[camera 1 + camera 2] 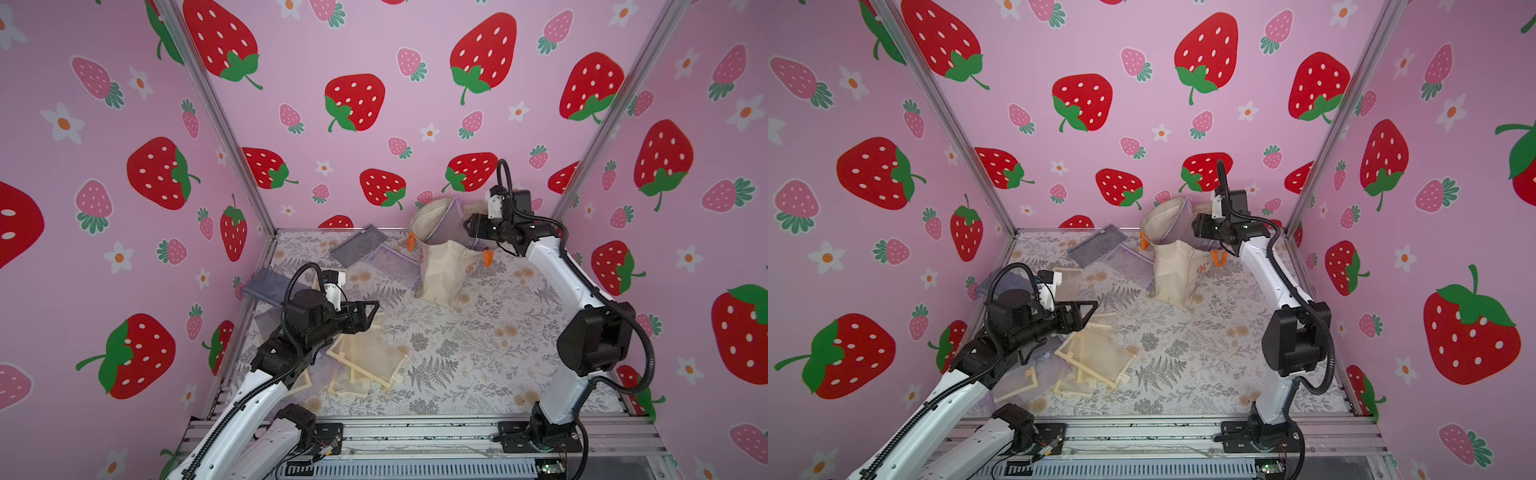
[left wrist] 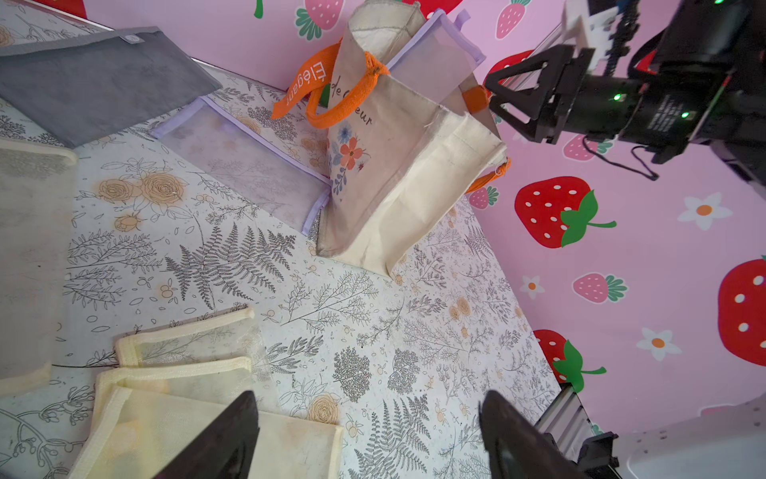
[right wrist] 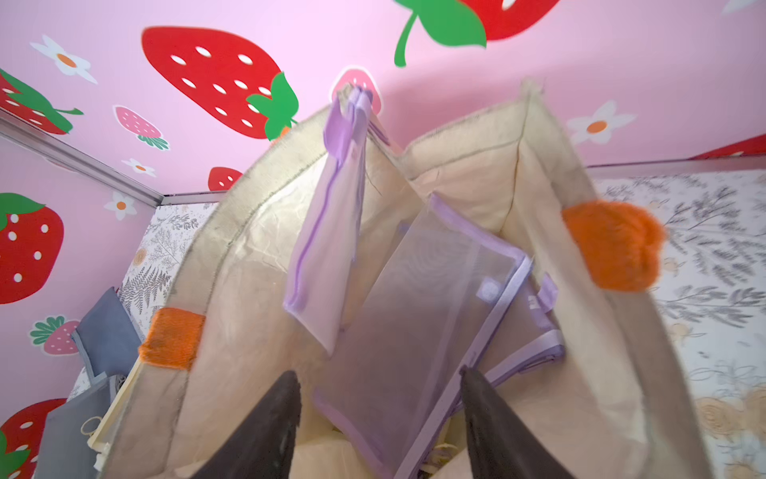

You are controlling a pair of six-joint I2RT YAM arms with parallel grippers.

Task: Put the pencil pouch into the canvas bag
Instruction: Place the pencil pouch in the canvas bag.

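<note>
My right gripper (image 3: 378, 371) sits at the mouth of the canvas bag (image 1: 444, 270), upper right of centre in a top view; fingers spread, gripping nothing, since the lavender pencil pouch (image 3: 418, 298) lies inside the bag between them; my left gripper (image 2: 368, 394) hangs parted and empty over the cream pouches (image 2: 199, 431), lower left, probably so it is clear of the bag.
</note>
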